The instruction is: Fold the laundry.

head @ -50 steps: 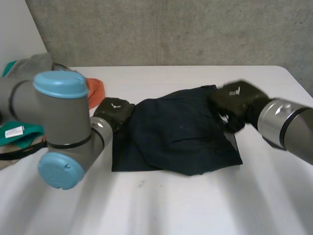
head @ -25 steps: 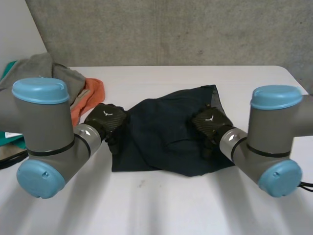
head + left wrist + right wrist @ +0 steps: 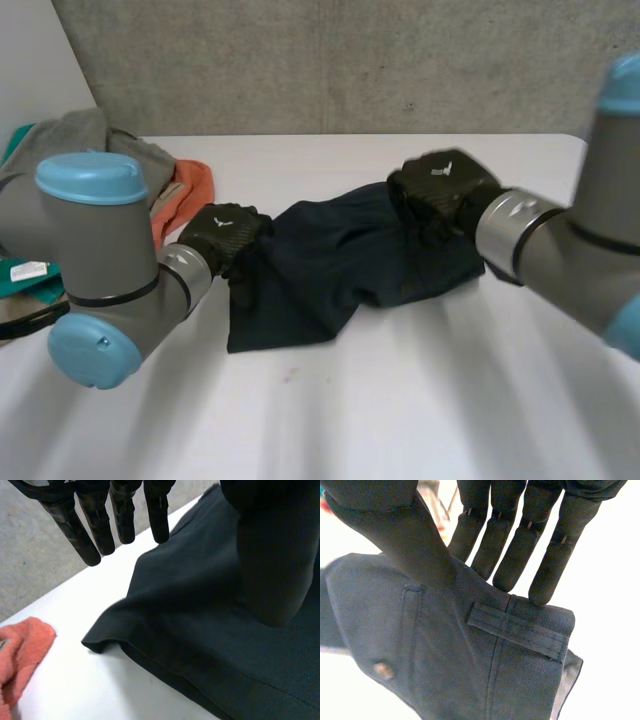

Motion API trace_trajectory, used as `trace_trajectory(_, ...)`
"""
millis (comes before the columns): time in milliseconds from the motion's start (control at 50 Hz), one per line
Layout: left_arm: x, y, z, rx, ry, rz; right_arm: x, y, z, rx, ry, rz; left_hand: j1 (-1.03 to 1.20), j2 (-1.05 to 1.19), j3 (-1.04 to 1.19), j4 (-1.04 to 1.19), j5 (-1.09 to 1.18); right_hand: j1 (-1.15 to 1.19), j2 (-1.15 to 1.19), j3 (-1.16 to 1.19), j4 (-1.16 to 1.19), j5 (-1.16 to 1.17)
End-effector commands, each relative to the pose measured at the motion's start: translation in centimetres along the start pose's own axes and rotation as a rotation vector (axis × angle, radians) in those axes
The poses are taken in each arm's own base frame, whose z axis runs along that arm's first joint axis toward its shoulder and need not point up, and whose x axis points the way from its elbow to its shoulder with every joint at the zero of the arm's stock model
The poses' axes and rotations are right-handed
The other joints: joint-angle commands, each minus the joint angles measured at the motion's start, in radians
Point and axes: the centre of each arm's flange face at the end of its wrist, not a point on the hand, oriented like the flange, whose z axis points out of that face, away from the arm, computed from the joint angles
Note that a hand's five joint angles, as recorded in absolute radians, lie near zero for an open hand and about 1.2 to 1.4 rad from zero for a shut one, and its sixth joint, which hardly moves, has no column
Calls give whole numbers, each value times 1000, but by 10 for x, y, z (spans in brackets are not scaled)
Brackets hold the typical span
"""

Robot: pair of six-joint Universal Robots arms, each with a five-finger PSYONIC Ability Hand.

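The dark garment (image 3: 330,265) lies bunched on the middle of the desk (image 3: 400,410). It looks soft, light and limp, and is best held by its stiffer waistband. The right hand (image 3: 440,190) pinches that waistband beside a belt loop (image 3: 517,630). The left hand (image 3: 222,235) hangs over the garment's opposite edge, fingers straight and apart. An orange cloth (image 3: 190,190) beyond that edge could snag.

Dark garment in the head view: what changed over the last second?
The right hand came in onto the dark garment, pinched its waistband and drew it toward the far side, so the garment's right part is bunched up. The left hand stayed at the left edge, fingers straight; the near left corner and the clothes pile did not move.
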Motion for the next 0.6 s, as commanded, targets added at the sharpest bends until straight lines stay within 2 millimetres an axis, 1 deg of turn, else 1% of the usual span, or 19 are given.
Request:
trace_trajectory(20,6,8,5,-46,2,3,3,-10,-18,-9,-12,5,-49,3,-7,1,12,263,218,211,203,219)
trace_trajectory(40,6,7,5,-43,1,4,6,0,-12,-48,-10,0,-46,6,-4,3,15,204,159,152,145,161)
trace_trajectory(60,6,7,4,-43,1,4,7,6,-10,-72,-8,-8,-46,6,-4,4,15,-9,-53,-61,-68,-52)
trace_trajectory(80,6,6,3,-40,1,4,7,12,-8,-96,-9,-16,-46,6,-4,4,15,-133,-178,-185,-192,-176)
trace_trajectory(100,6,4,1,-35,3,5,9,20,-4,-131,-7,-43,-46,6,-4,4,15,-335,-379,-387,-394,-378)
trace_trajectory(180,3,-2,-2,-17,-3,-1,10,35,0,-215,1,-109,-46,6,-4,4,15,-802,-847,-854,-862,-846)
trace_trajectory(220,3,-3,-3,-14,-4,-4,9,38,1,-231,6,-124,-46,6,-4,4,15,-827,-872,-879,-886,-870)
trace_trajectory(280,2,-4,-4,-11,-5,-11,7,41,4,-233,13,-128,-46,6,-4,4,15,-926,-971,-979,-986,-970)
trace_trajectory(380,-1,-4,-5,-13,-12,-21,-7,63,16,-283,-19,-107,-46,6,-4,4,15,-927,-972,-979,-986,-970)
trace_trajectory(440,-3,-4,-5,-12,-16,-25,-11,71,18,-307,-25,-93,-46,6,-4,4,15,-924,-969,-976,-983,-967)
trace_trajectory(460,-3,-4,-6,-12,-15,-25,-13,79,22,-326,-25,-81,-46,6,-4,4,15,-924,-969,-976,-983,-967)
trace_trajectory(520,-4,-4,-5,-11,-12,-26,-14,89,27,-347,-14,-60,-46,6,-4,4,15,-918,-963,-970,-977,-961)
trace_trajectory(580,-3,-4,-5,-11,-10,-24,-17,101,35,-353,1,-25,-46,6,-4,4,15,-877,-922,-929,-936,-920)
trace_trajectory(600,-3,-4,-5,-12,-8,-24,-20,108,40,-350,6,-15,-46,6,-4,4,15,-827,-872,-879,-887,-871)
